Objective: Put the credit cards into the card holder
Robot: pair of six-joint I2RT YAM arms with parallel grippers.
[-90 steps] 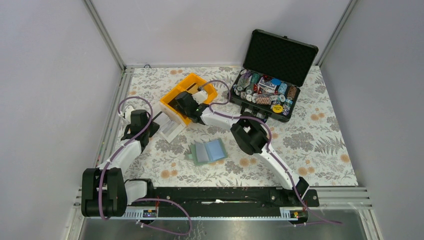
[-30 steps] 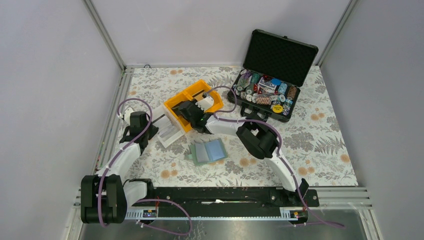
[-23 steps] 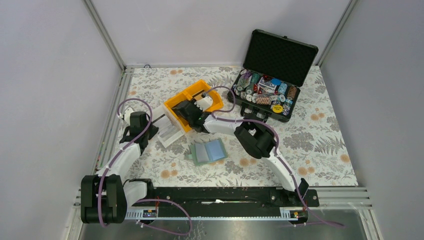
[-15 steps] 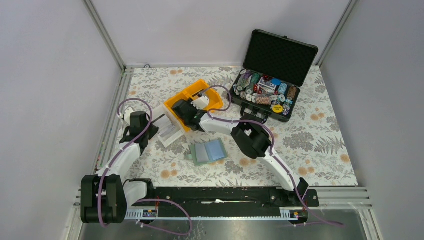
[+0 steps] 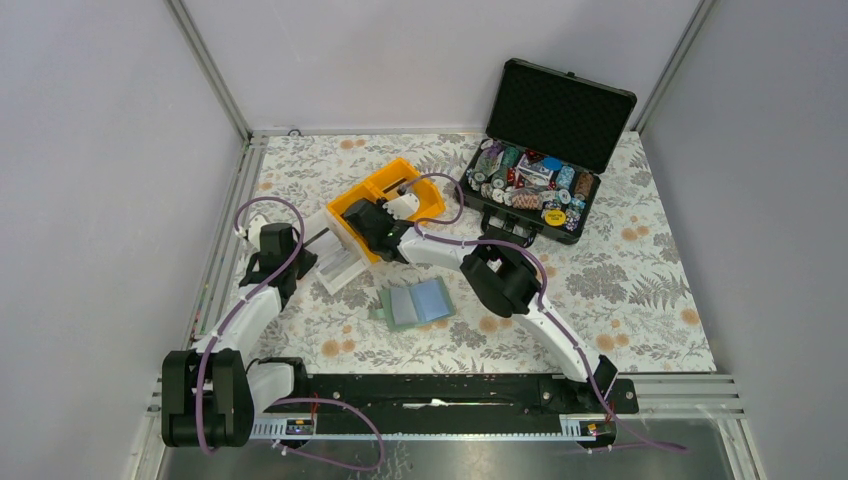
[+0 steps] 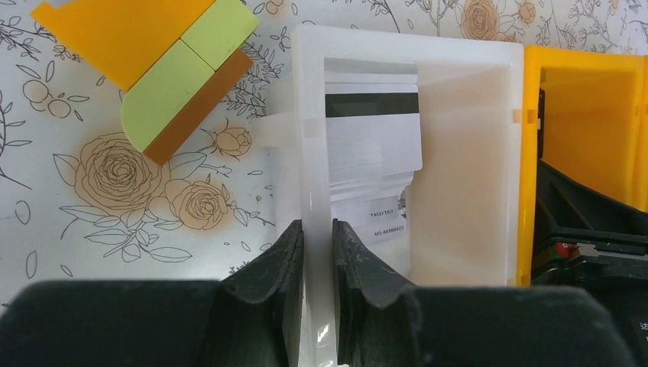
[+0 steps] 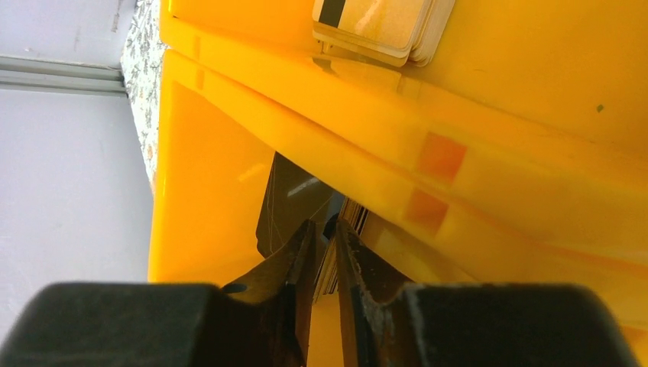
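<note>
Three bins stand wall to wall on the floral table (image 5: pixel 640 300): the white bin (image 6: pixel 466 168) and two yellow bins (image 6: pixel 588 115). Your left gripper (image 6: pixel 317 248) has its jaws narrow, pinched on a side wall of the white bin. Credit cards (image 6: pixel 373 145) lie stacked inside it, and an orange-and-green block (image 6: pixel 172 65) lies outside that wall.

Your right gripper (image 7: pixel 321 241) sits in a tight yellow bin, with the outer wall close on one side and the wall next to the other yellow bin close on the other. Its jaws are nearly together at the edges of upright cards (image 7: pixel 284 202). You cannot tell whether one is pinched. A tan stack (image 7: pixel 378 23) lies in the other yellow bin.

The card holder (image 5: pixel 415 302) lies open on the table, apart from the bins and near the right arm's elbow.
</note>
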